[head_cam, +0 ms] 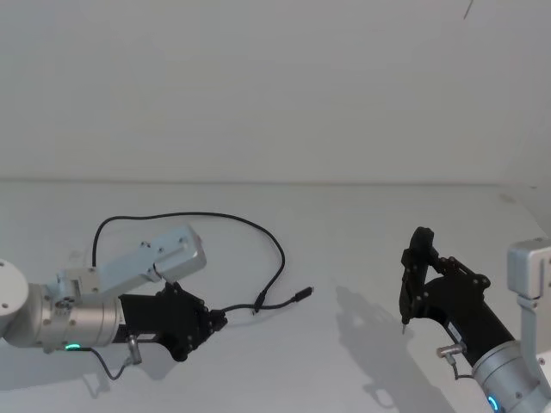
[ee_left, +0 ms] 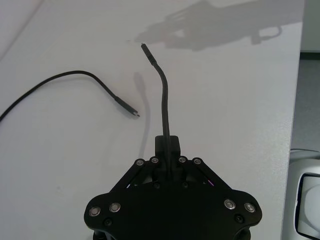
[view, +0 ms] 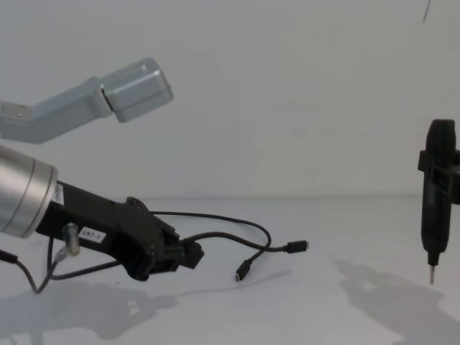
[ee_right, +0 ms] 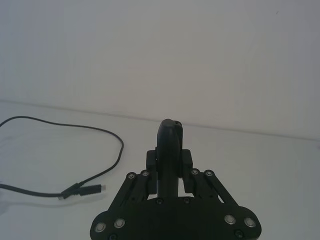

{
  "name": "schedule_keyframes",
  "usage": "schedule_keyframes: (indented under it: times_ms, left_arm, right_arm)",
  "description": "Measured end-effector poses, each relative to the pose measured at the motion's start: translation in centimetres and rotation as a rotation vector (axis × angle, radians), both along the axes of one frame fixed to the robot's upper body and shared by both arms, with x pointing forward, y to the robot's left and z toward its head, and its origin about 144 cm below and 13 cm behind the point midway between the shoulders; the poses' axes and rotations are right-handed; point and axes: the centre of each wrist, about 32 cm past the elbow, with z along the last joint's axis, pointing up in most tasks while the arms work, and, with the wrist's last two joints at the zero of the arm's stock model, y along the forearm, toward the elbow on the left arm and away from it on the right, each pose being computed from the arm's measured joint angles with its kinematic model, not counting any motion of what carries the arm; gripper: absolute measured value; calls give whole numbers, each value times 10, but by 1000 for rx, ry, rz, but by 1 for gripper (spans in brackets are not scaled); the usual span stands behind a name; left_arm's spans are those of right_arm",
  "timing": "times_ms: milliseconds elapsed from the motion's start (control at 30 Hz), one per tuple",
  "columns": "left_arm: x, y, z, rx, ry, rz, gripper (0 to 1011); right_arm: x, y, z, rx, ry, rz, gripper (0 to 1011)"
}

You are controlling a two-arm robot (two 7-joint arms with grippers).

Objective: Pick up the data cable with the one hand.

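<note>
Cable (head_cam: 277, 251) lies in a long black loop on the white table (head_cam: 362, 224), in front of the robot and toward its left side. One end of it is caught in the left claw (head_cam: 219, 320). That claw sits low over the table with its two fingers pressed together on the cord a short way back from the plug (ee_left: 146, 49). In the left wrist view the cord (ee_left: 163, 102) runs straight out from between the closed fingers (ee_left: 167, 145), bends slightly and ends at that plug, with its shadow on the table beside it. From the chest view the pinched end pokes out past the claw (view: 192, 254) toward the robot's right. The rest of the cord (view: 215, 215) arcs back behind it. The other plug (view: 242, 272) rests on the table just beside the pinched stretch.

The right claw (head_cam: 417, 258) hangs above the table on the robot's right, well apart from the cord. Its fingers (ee_right: 169, 137) are closed on a black tool, and a thin metal tip (view: 431, 277) points down.
</note>
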Motion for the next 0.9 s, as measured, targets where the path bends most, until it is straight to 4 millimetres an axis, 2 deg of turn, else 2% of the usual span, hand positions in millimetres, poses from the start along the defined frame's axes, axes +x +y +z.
schedule_keyframes:
  times_ms: [533, 900]
  left_arm:
    - [0, 3, 5, 11, -26, 7, 35]
    - [1, 3, 6, 16, -33, 2, 35]
  right_arm:
    - [0, 3, 3, 28, -5, -1, 279]
    - [6, 22, 22, 149, -12, 11, 279]
